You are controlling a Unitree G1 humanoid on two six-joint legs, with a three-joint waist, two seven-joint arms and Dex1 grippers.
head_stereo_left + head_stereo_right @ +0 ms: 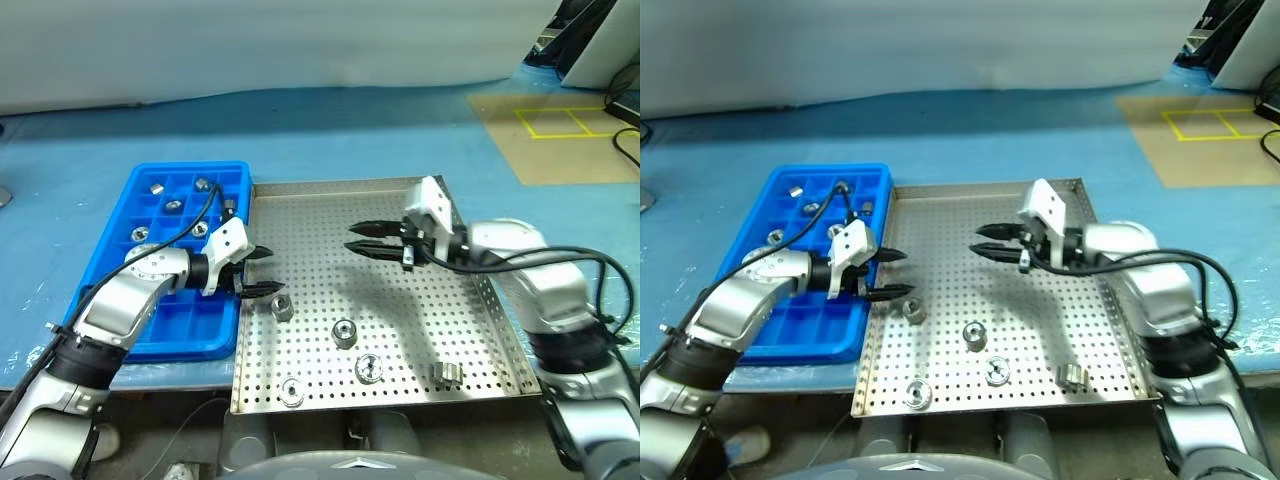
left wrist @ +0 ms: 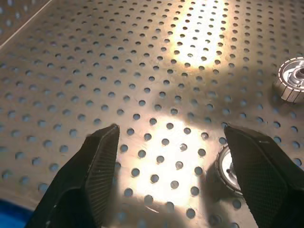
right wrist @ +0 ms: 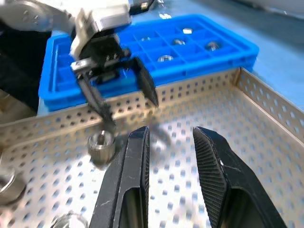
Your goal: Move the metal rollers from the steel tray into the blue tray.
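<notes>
Five metal rollers [image 1: 344,333] wait in the steel tray [image 1: 470,330]. Left pincer [image 1: 258,271] is apart beside one roller; right pincer [image 1: 364,239] is empty, slightly apart. Next, I think, left grabs it for the blue tray [image 1: 110,250].

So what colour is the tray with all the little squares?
Bright blue. The blue tray shows best in the left eye view.
</notes>
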